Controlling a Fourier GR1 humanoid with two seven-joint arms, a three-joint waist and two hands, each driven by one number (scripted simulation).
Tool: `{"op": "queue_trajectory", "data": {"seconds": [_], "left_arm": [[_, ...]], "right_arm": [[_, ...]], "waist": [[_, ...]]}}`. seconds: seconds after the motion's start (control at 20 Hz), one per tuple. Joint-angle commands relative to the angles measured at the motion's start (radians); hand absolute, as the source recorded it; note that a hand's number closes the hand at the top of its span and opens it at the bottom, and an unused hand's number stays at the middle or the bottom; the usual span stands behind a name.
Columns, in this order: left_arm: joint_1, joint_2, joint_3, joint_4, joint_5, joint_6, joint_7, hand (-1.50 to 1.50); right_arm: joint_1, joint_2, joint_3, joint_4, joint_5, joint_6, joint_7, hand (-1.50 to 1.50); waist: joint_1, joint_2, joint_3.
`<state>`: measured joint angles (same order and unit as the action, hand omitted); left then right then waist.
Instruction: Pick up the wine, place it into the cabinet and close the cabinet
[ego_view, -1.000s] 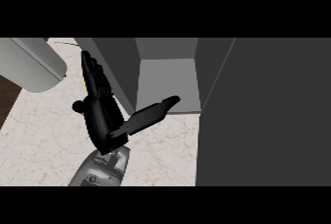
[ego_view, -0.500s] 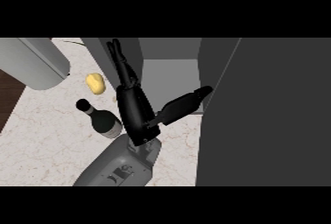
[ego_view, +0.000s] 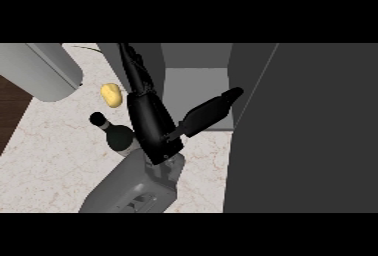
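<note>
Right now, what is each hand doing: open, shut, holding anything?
Left hand: open, fingers straight, thumb out toward the cabinet, holding nothing; the wine bottle stands beside it.
Right hand: not in view.

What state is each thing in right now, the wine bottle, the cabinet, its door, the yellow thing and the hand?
Wine bottle: upright on the counter, beside the hand, not held.
Cabinet: open, nothing visible on the part of its shelf that shows.
Cabinet door: swung open.
Yellow object: lying on the counter behind the bottle.
Hand: open, fingers straight, thumb spread toward the door.
</note>
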<state>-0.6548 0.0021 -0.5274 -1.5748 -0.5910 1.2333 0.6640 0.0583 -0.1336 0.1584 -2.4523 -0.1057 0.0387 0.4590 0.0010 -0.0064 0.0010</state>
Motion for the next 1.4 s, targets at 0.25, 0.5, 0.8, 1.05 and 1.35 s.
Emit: {"op": "queue_trajectory", "data": {"seconds": [0.25,0.5,0.8,1.05,1.35], "left_arm": [[0.110,-0.002,0.001,-0.158,-0.302,-0.031,0.259,-1.50],[0.296,-0.002,0.040,-0.394,-0.384,-0.178,0.265,-1.50],[0.371,0.027,0.076,-0.430,-0.367,-0.173,0.276,-1.50],[0.401,0.078,0.068,-0.358,-0.222,-0.053,0.212,-1.50],[0.458,0.132,0.094,-0.437,-0.088,-0.061,0.175,-1.50]], "right_arm": [[-0.049,0.013,0.017,-0.093,0.017,-0.042,0.111,-1.50],[-0.012,0.034,0.054,-0.107,0.072,-0.059,0.102,-1.50],[-0.009,0.009,0.030,-0.169,0.032,-0.033,0.143,-1.50],[0.001,0.043,0.107,-0.179,0.098,-0.061,0.138,-1.50],[-0.067,-0.010,-0.031,-0.208,-0.035,-0.046,0.224,-1.50]], "waist": [[0.005,-0.001,0.000],[0.008,0.000,-0.001],[-0.002,0.003,-0.001],[-0.012,0.006,-0.002],[-0.009,0.006,-0.002]]}}
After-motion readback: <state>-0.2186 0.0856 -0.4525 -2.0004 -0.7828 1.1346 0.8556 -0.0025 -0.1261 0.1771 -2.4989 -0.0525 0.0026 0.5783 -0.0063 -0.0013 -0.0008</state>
